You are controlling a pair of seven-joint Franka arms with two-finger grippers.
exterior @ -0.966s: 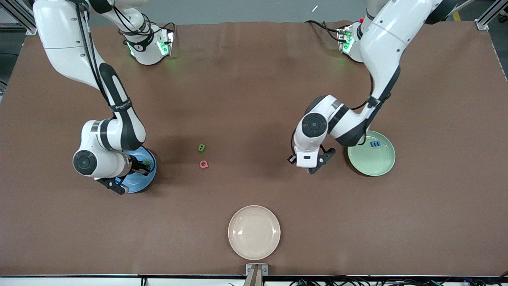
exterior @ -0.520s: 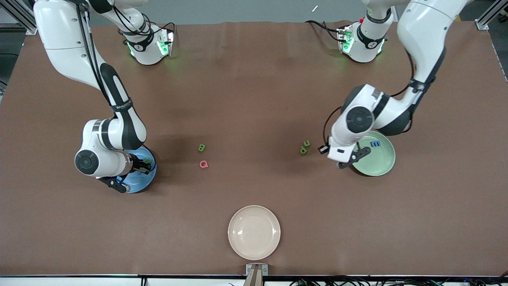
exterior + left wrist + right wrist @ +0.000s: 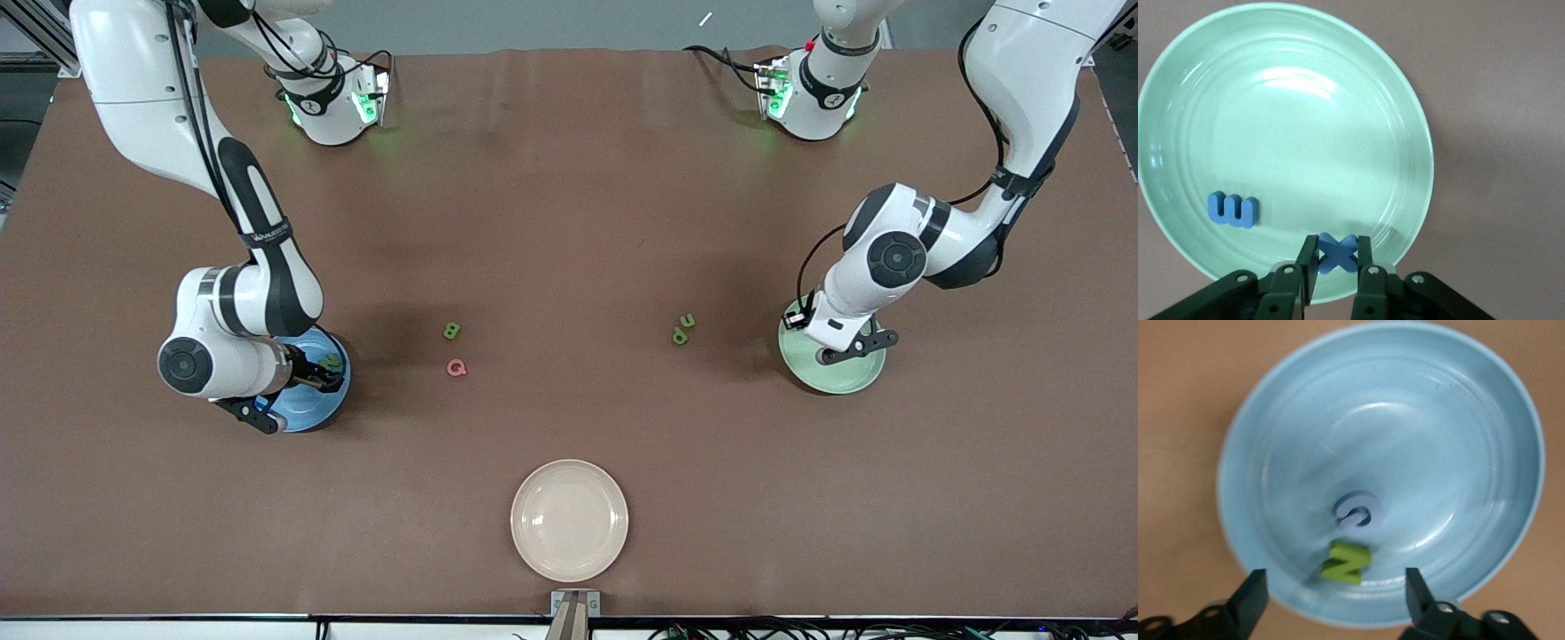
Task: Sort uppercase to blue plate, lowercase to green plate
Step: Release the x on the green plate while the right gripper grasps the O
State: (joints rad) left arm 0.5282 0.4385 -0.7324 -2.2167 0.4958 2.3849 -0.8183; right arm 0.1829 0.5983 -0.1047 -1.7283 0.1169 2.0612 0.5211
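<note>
Left tool [image 3: 1333,270] grips blue x [image 3: 1337,252] over green plate [image 3: 1405,100]; right tool [image 3: 1335,593] gapes above blue plate [image 3: 1485,420].

High front view, two wrist close-ups

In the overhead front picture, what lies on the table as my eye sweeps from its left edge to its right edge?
Blue plate → green B and pink Q, about level → cream plate → two small green letters → green plate.
</note>
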